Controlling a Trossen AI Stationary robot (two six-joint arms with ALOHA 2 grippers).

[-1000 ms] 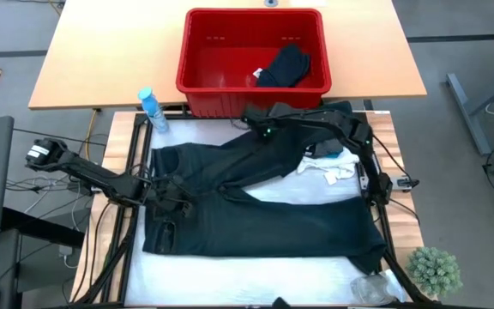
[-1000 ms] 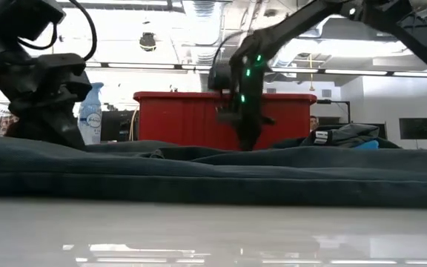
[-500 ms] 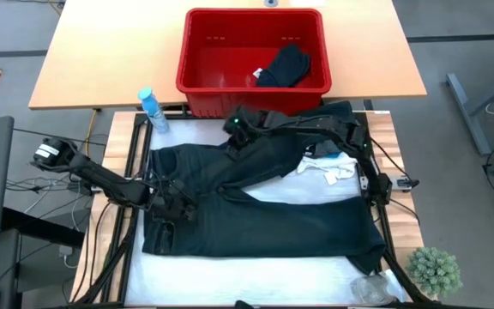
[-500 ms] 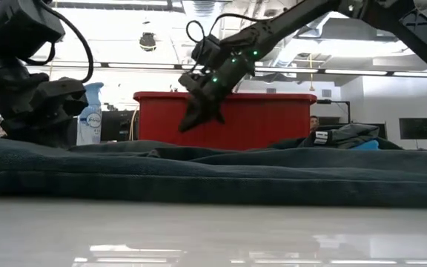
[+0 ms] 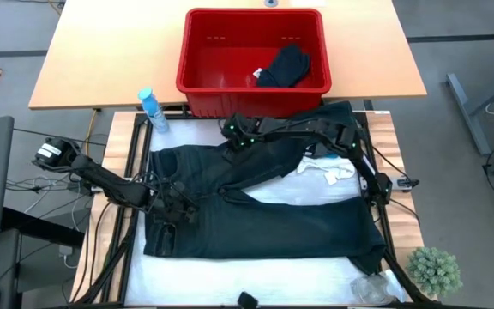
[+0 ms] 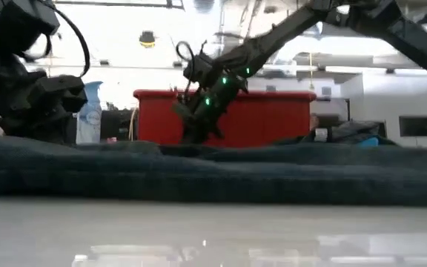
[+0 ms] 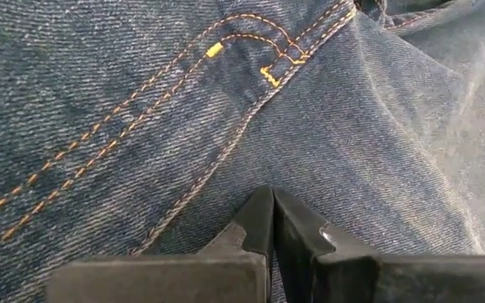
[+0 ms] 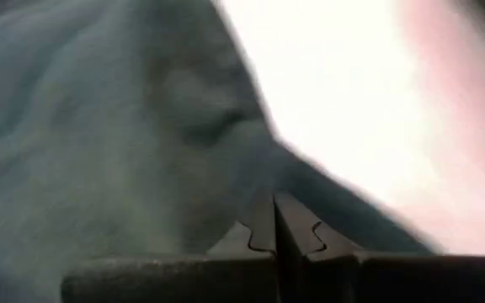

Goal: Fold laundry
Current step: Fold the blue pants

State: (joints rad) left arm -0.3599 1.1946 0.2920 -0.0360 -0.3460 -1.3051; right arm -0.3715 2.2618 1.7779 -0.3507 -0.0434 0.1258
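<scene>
Right end effector [image 5: 232, 140] closed, probably touching trousers' [image 5: 264, 225] far edge.

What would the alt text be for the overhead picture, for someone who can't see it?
Seen from above, dark trousers lie spread across a white-topped table, with two black robot arms reaching over them: the left gripper near the waistband, the right gripper at the far edge. Behind stands a red basket holding a dark garment.
</scene>
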